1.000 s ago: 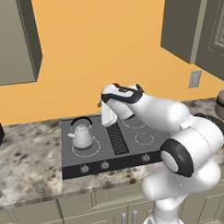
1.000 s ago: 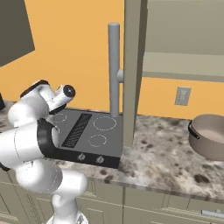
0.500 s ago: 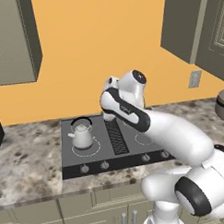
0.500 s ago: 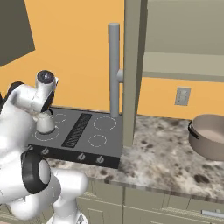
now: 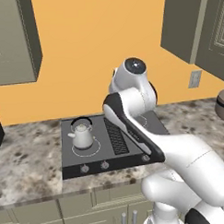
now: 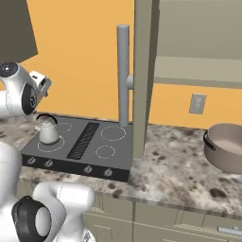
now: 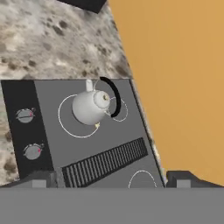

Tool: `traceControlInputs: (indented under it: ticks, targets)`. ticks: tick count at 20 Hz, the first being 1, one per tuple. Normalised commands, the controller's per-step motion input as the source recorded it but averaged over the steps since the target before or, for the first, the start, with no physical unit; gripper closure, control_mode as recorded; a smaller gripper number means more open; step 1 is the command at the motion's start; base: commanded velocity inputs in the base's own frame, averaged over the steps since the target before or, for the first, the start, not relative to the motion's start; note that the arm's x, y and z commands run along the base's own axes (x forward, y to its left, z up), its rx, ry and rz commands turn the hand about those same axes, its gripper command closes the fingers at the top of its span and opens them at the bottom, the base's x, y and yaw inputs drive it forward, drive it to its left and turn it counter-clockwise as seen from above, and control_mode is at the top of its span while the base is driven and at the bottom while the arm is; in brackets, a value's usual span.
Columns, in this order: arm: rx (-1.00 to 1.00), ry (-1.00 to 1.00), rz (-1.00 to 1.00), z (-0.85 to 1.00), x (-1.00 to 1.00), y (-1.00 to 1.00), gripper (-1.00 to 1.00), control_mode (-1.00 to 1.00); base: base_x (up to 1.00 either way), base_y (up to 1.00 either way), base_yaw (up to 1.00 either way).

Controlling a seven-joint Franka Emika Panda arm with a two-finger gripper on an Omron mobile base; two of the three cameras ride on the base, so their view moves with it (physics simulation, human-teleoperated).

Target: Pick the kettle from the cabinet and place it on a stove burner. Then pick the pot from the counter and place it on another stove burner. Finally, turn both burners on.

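Note:
The silver-grey kettle (image 7: 91,107) with its black hoop handle stands upright on a large stove burner (image 7: 61,119) at the left of the dark cooktop (image 5: 102,156). It is also in the base views as kettle (image 5: 81,135) and kettle (image 6: 47,132). My gripper (image 7: 111,180) is open and holds nothing. It hovers well above the cooktop, back from the kettle and apart from it. The tan pot (image 6: 227,147) sits on the granite counter (image 6: 176,171) at the far right, also as pot (image 5: 223,105). The cabinet (image 6: 198,76) hangs above it, its shelf bare.
A vent grille (image 7: 104,162) runs down the cooktop's middle, with two more rings (image 6: 114,133) right of it. Knobs (image 7: 25,115) line the front edge. An open cabinet door (image 6: 143,75) with a long bar handle hangs between the stove and the pot. A wall socket (image 6: 196,103) is behind the counter.
My arm has swung up and back from the kettle, lifting the hand high above the cooktop. The kettle stays on its burner. The gripper stays open.

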Motion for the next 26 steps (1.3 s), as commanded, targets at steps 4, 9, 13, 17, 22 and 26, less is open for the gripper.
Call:
traceControlInputs:
  ticks: [4,9,13,17,22,26]
  targets:
    - [0.0,0.19,-0.44,0.48,-0.9,-0.48,-1.0,-1.0,0.0,0.0,0.0]
    - [0.04,0.21,-0.49,0.19,-0.85,-0.4,-1.0,-1.0,0.0,0.0,0.0]
    - [0.18,0.14,-0.42,0.0,-0.7,-0.18,-1.0,-1.0,0.0,0.0,0.0]
    - [0.32,0.09,-0.3,0.0,-0.32,-0.08,-1.0,-1.0,0.0,0.0,0.0]
    - [0.21,0.01,-0.2,0.0,-0.22,-0.16,-1.0,-1.0,0.0,0.0,0.0]
    - [0.04,0.0,-0.15,0.0,-0.13,0.0,-1.0,-1.0,0.0,0.0,0.0]
